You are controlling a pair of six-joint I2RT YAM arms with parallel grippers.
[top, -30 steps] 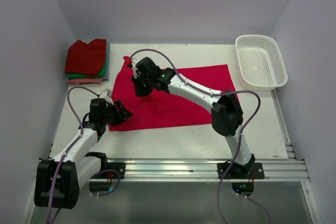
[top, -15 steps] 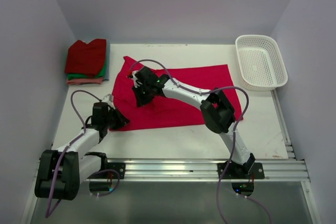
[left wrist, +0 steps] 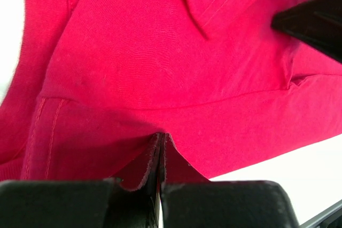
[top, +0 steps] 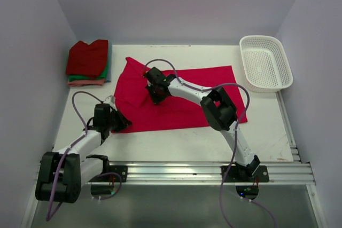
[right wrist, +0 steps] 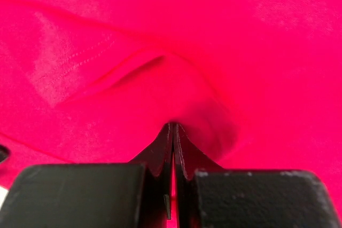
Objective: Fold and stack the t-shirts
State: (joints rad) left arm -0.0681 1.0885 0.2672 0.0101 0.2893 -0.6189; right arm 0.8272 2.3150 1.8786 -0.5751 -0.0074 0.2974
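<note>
Nearest, at lower left, the left hand [top: 118, 123] is clamped on the shirt's [top: 184, 105] near hem; the wrist view shows cloth nipped between closed fingers. The crimson shirt lies spread across mid-counter [top: 176, 142]. Further in, the right hand [top: 156, 95] is pinched shut on a raised pucker of it. It looks light, limp and quick to bunch, so hems and corners seem the best holds. The folded stack [top: 87, 63] sits far upper left.

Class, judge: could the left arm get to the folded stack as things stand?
Probably, but not freely: the stack lies on its side with only table between, yet the left pincer is shut on the shirt and must let go first.
</note>
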